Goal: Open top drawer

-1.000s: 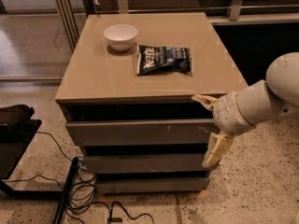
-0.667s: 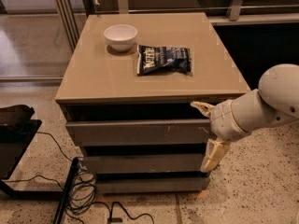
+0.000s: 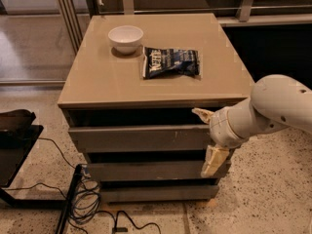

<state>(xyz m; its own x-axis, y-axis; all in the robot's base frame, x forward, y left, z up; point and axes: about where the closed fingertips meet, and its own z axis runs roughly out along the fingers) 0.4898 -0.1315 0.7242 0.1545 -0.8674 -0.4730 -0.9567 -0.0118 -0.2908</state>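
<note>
Drawer: top drawer (image 3: 141,138) directly below tabletop (image 3: 107,82), front about flush.
Gripper: gripper (image 3: 207,138) below tabletop's right front corner, 2 fingers spread wide over the drawer front.
Progress: we judge the pull not yet begun.

You're looking at a speckled grey terrazzo floor (image 3: 253,204) running around a squat grey drawer cabinet (image 3: 146,172) with a glossy tan tabletop (image 3: 122,82). Far left stands a metal-framed glass partition (image 3: 34,33). Far right is a dark recessed wall panel (image 3: 278,48). Tangled black cables (image 3: 87,199) lie near left. The cream two-finger gripper (image 3: 207,139) sits at the cabinet's right front edge, fingers (image 3: 213,161) spread wide.
</note>
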